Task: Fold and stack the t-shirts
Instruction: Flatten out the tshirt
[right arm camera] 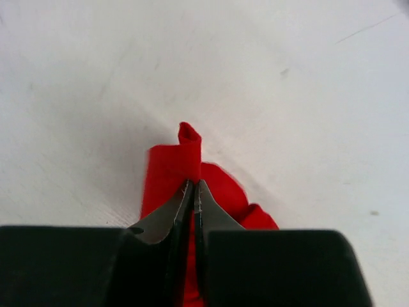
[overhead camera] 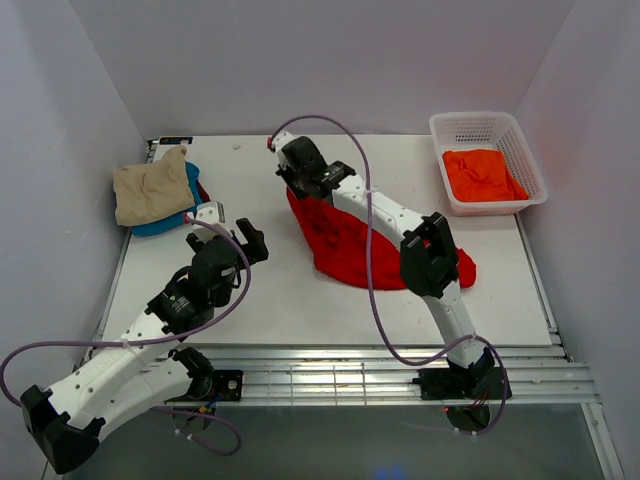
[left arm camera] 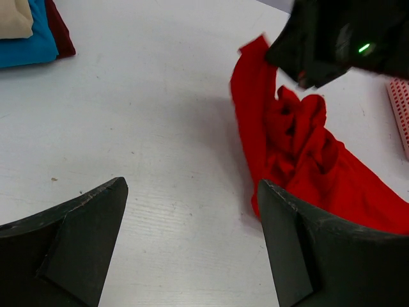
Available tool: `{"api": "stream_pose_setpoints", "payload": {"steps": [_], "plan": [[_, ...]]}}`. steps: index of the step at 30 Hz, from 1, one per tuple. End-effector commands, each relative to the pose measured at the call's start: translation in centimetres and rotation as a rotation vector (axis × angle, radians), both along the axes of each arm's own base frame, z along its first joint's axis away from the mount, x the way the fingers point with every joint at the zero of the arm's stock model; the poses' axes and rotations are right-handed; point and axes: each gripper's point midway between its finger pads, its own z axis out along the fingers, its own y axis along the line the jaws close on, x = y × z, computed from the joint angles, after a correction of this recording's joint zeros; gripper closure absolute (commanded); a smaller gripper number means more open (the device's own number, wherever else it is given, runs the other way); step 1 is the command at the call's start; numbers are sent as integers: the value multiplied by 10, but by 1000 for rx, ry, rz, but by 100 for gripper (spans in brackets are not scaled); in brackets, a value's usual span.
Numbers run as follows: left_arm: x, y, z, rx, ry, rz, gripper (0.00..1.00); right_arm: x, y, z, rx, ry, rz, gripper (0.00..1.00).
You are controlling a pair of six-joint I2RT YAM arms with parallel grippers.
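Note:
A bright red t-shirt (overhead camera: pixel 345 240) lies crumpled at the table's middle. My right gripper (overhead camera: pixel 291 178) is shut on its far left corner, and a fold of red cloth (right arm camera: pixel 179 160) sticks out past the tips (right arm camera: pixel 193 185). The shirt also shows in the left wrist view (left arm camera: pixel 300 147). My left gripper (overhead camera: pixel 247 240) is open and empty, to the left of the shirt above bare table (left arm camera: pixel 192 185). A tan t-shirt (overhead camera: pixel 150 188) lies on a teal blue one (overhead camera: pixel 170 222) and a dark red one (left arm camera: pixel 59 29) at the back left. An orange t-shirt (overhead camera: pixel 482 173) lies in the basket.
A white lattice basket (overhead camera: pixel 470 123) stands at the back right corner. White walls enclose the table on three sides. A metal rail (overhead camera: pixel 380 365) runs along the near edge by the arm bases.

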Motion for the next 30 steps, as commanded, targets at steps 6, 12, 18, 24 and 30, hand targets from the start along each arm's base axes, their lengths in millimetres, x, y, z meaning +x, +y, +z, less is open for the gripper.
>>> {"api": "stream_pose_setpoints", "payload": {"steps": [6, 12, 18, 24, 30], "plan": [[0, 2, 6, -21, -24, 10, 7, -24, -105, 357, 351, -595, -270, 92], [1, -6, 4, -41, -26, -21, 7, -69, -192, 411, 340, -739, -451, 92], [8, -30, -8, -57, 9, -97, 8, -90, -247, 384, 238, -746, -627, 92], [11, -40, -15, -60, 20, -126, 8, -97, -242, 353, 273, -689, -578, 92], [13, -45, -26, -51, 37, -139, 8, -101, -240, 356, 290, -655, -575, 92]]}}
